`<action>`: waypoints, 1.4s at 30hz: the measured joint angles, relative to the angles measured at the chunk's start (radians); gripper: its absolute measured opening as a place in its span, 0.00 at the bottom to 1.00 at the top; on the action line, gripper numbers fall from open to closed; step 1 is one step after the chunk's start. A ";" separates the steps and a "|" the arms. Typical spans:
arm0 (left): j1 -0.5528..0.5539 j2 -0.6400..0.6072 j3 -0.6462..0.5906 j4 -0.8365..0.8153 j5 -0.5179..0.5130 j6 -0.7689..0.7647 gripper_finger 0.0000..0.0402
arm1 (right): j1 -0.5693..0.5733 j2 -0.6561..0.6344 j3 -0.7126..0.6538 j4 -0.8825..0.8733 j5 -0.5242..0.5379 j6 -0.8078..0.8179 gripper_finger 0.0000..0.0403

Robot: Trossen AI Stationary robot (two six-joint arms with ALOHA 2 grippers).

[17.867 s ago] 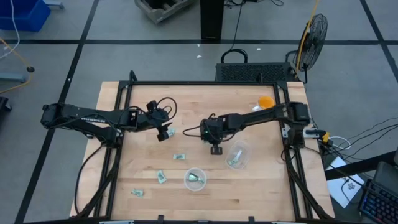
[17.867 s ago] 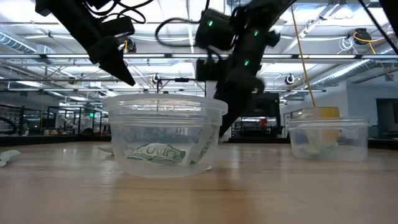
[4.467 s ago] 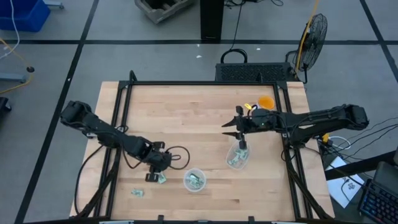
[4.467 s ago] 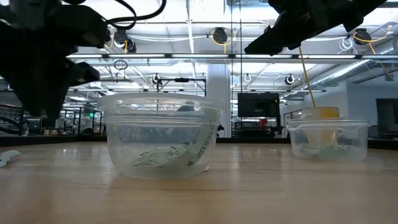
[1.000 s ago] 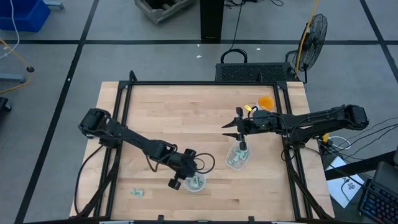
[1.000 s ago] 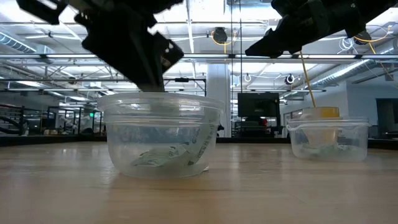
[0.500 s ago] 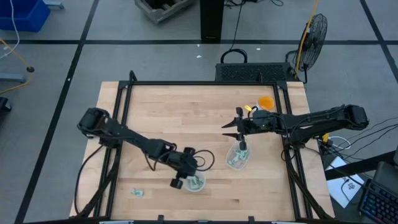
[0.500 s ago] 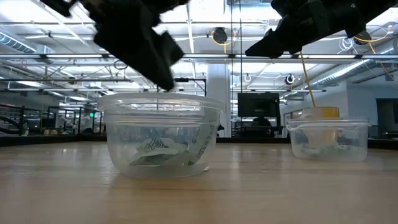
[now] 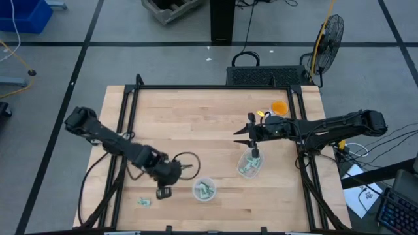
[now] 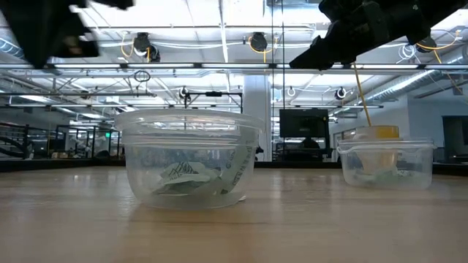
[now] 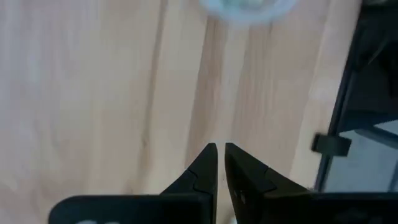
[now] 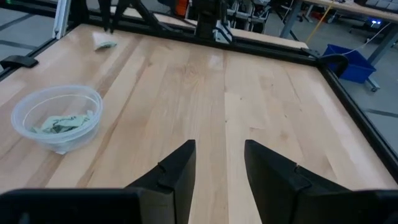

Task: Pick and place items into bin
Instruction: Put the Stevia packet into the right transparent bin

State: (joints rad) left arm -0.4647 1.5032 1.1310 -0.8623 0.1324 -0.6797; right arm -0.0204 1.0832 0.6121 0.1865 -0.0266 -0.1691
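Left hand (image 9: pixel 164 192) pulled back off bowl (image 9: pixel 204 189), fingers nearly shut, empty, right hand (image 9: pixel 256 154) open.

No legible text.
Print on the wrappers inside the clear cup (image 10: pixel 189 161) is too small to read.

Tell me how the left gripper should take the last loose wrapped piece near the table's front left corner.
The wrapped piece lies flat on the bare table, apart from the clear cup. Probably best from straight above, pinching across its narrower width. The left gripper is nearby, shut, and must open first.
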 joint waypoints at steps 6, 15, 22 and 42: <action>-0.111 0.002 -0.075 0.021 -0.001 -0.324 0.18 | 0.000 0.000 0.000 -0.004 0.000 0.000 0.33; -0.269 0.003 -0.207 0.140 0.050 -0.638 0.35 | 0.000 0.000 0.000 -0.004 0.000 0.000 0.33; -0.393 0.003 -0.272 0.359 -0.056 -0.796 0.37 | 0.000 0.000 0.000 -0.004 0.000 -0.028 0.33; -0.547 0.003 -0.353 0.290 -0.177 -0.462 0.37 | 0.000 0.000 -0.001 -0.004 0.000 -0.034 0.33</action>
State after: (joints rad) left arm -1.0114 1.5059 0.7776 -0.5721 -0.0450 -1.1415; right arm -0.0204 1.0832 0.6109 0.1825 -0.0269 -0.2031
